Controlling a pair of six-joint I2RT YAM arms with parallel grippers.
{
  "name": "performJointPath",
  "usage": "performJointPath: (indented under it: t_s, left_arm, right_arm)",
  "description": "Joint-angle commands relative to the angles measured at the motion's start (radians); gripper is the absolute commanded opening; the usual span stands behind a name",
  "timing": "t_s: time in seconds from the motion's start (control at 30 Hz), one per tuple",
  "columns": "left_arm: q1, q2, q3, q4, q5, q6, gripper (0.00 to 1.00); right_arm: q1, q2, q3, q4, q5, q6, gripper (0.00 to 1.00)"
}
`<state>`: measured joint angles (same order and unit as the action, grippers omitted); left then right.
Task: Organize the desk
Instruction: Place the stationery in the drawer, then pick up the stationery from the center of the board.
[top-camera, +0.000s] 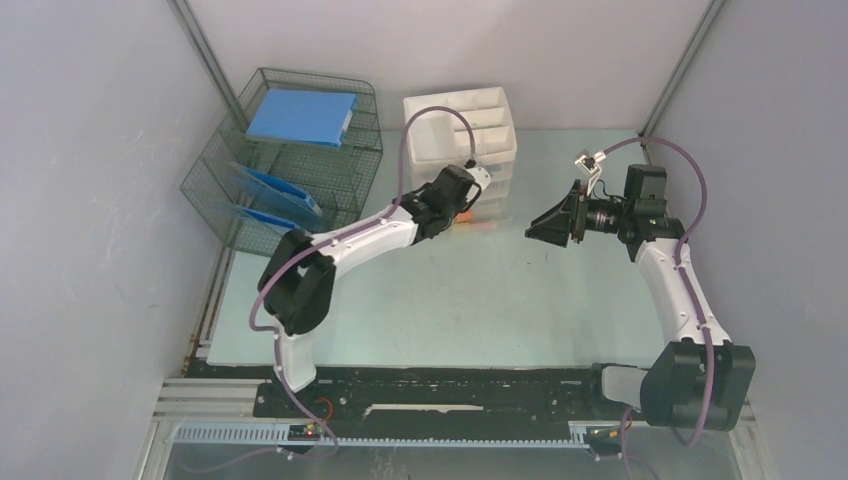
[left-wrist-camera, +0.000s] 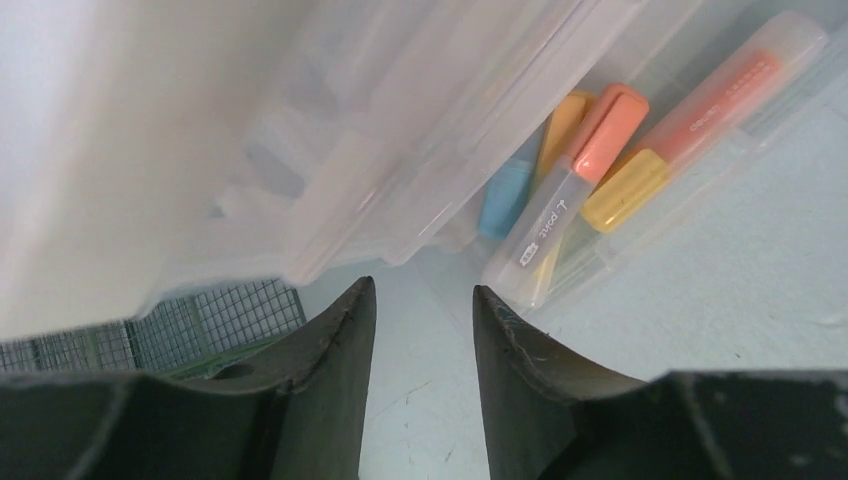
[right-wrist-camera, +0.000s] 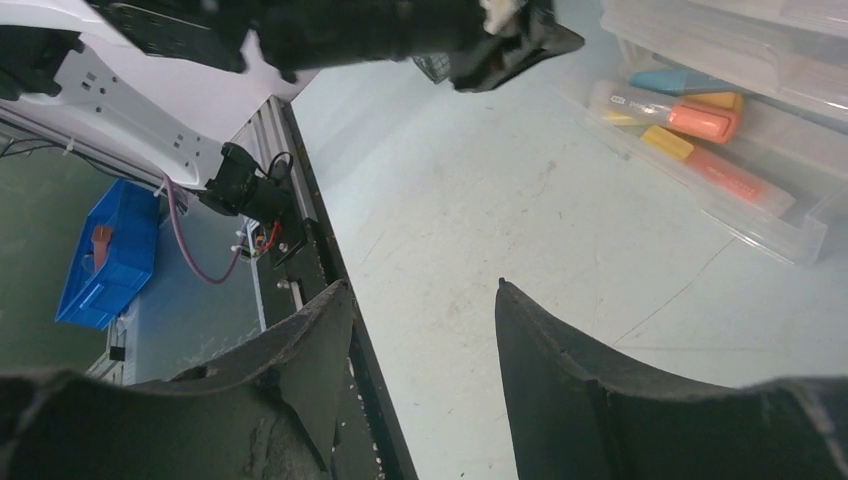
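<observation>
The desk (top-camera: 450, 300) is a pale mint-green top. At its back stands a white drawer organizer (top-camera: 465, 125) whose lowest clear drawer (right-wrist-camera: 780, 235) is pulled out, holding orange, yellow and blue highlighters (left-wrist-camera: 600, 150). My left gripper (left-wrist-camera: 420, 290) hangs just in front of that drawer, open, with only bare desk between its fingers. My right gripper (top-camera: 535, 228) hovers mid-desk to the right of the drawer and points left. It is open and empty (right-wrist-camera: 420, 290). The highlighters (right-wrist-camera: 700, 120) lie at the upper right of its view.
A dark wire tray stack (top-camera: 290, 170) with blue folders (top-camera: 300, 117) stands at the back left, next to the organizer. A black rail (top-camera: 450, 385) runs along the near edge. Grey walls close in the left, right and back.
</observation>
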<state>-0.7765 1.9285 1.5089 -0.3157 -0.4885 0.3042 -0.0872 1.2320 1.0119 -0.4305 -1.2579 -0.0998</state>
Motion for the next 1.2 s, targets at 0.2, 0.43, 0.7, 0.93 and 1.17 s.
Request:
performJointPath:
  t_s: [0.2, 0.43, 0.7, 0.93, 1.17]
  left_arm:
    - [-0.001, -0.331, -0.157, 0.066, 0.149, -0.188, 0.58]
    - [0.001, -0.521, -0.277, 0.079, 0.228, -0.291, 0.70]
    - [0.036, -0.737, -0.398, 0.107, 0.299, -0.405, 0.91]
    - [0.123, -0.881, -0.446, 0.071, 0.420, -0.454, 0.98]
    - [0.254, -0.936, -0.470, 0.032, 0.580, -0.486, 1.00]
  right_arm:
    - [-0.027, -0.007, 0.000, 0.006, -0.006, -0.021, 0.62]
    - [-0.045, -0.008, 0.000, 0.003, -0.003, -0.025, 0.62]
    - [-0.071, -0.007, 0.000, 0.000, -0.002, -0.028, 0.62]
    - [-0.080, -0.006, 0.001, -0.004, 0.004, -0.034, 0.62]
    - [-0.088, -0.006, 0.000, -0.014, 0.035, -0.056, 0.62]
